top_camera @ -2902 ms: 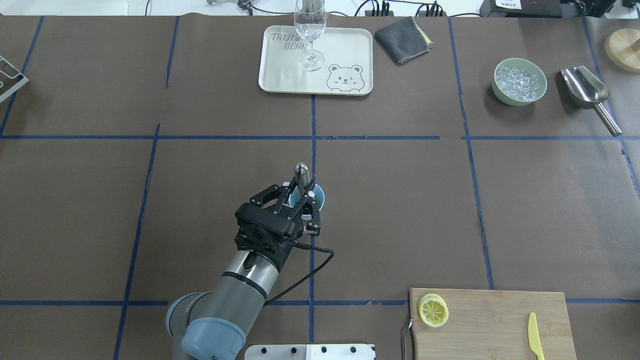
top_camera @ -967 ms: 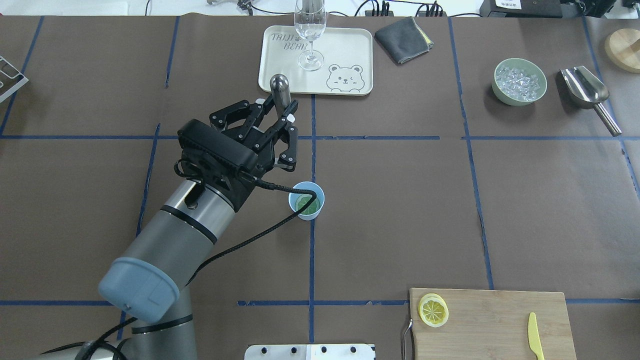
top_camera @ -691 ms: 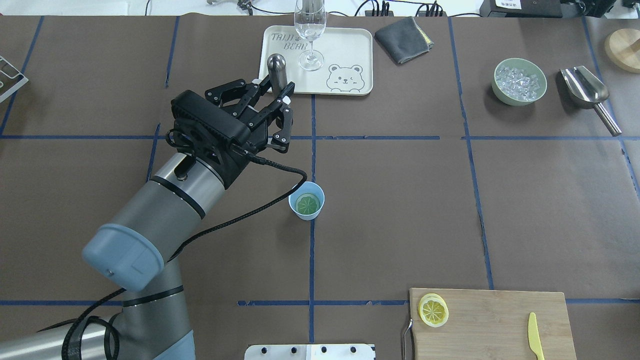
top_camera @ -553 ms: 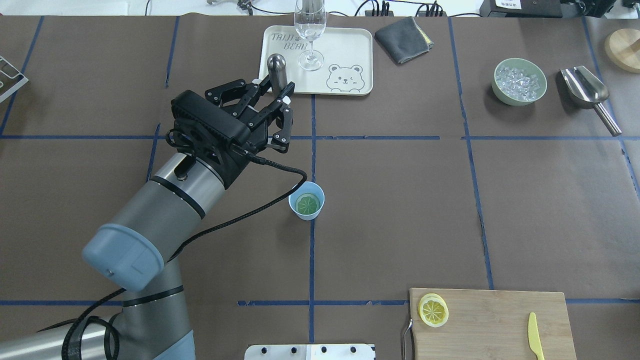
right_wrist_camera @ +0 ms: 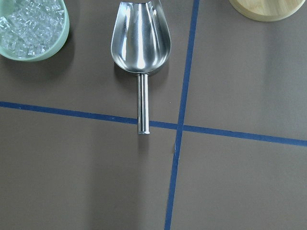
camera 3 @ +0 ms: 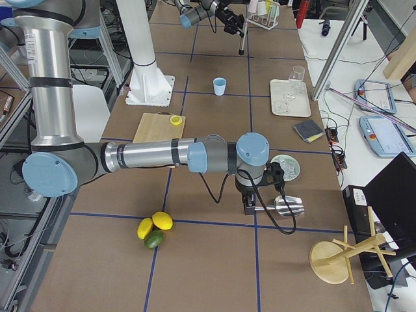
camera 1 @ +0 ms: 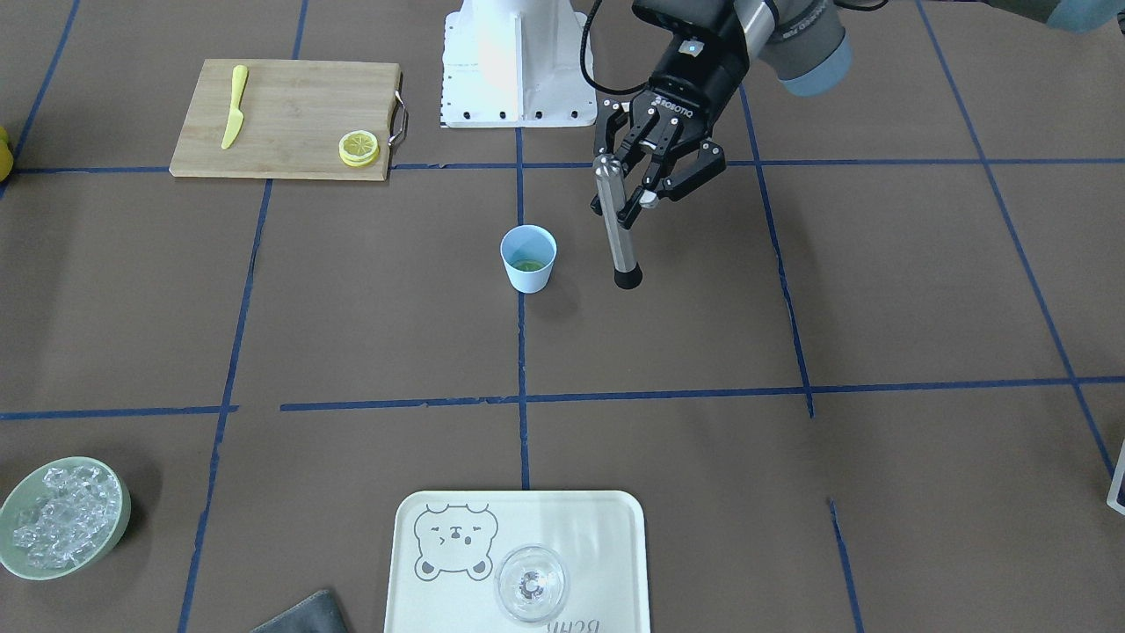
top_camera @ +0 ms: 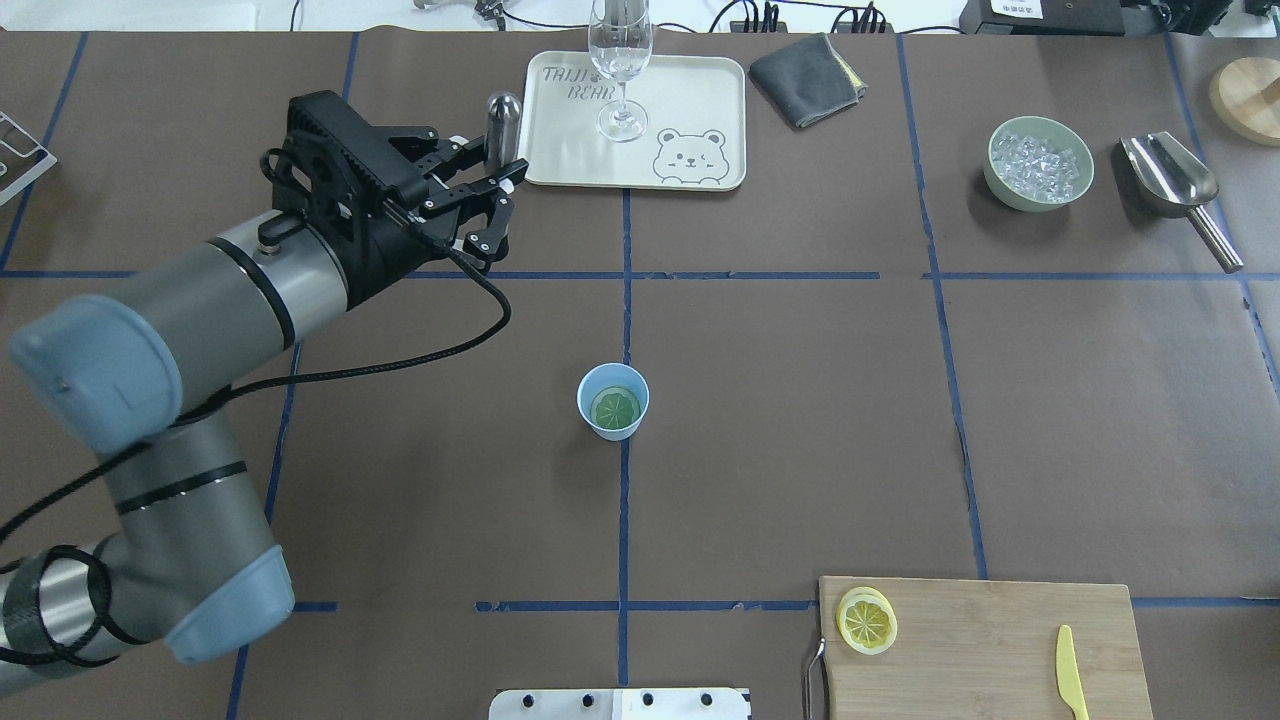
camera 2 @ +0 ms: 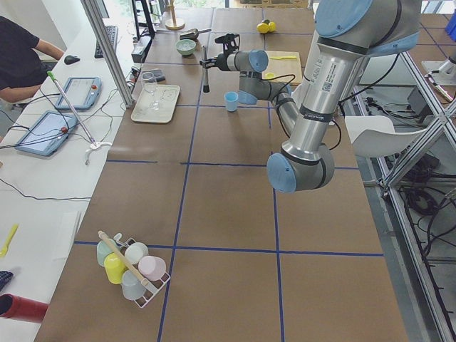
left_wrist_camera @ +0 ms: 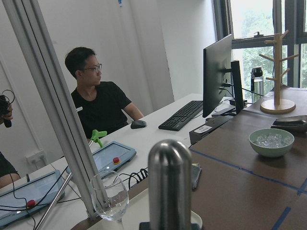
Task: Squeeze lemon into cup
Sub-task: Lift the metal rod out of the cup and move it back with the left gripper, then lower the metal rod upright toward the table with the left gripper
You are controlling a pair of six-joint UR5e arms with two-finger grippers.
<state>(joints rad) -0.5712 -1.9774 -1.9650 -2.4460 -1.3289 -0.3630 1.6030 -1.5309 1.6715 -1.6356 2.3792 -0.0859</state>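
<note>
The lemon [top_camera: 614, 407] lies flat at the bottom of the cup [top_camera: 600, 428], face up and tinted greenish there. The cup stands upright at the centre of the overhead view, on a blue tape line of the table [top_camera: 800, 420], with nothing steadying it. Note that it looks light and tapered: any off-centre push on its rim would likely tip it and spill the slice.

The left end effector [top_camera: 503, 186] is in the upper left of that view, well apart from the cup. Its fingers are closed on a steel muddler [top_camera: 503, 118], gripped near the top with the long shaft hanging free below. You should expect such a grip to invite slipping or swinging.

The muddler is held high, well clear of the tray [top_camera: 700, 100] and the wine glass [top_camera: 621, 55], though a careless sweep could strike the glass.

The right end effector [camera 3: 249, 207] hangs by the scoop [right_wrist_camera: 140, 38]; whether it is open cannot be told.
</note>
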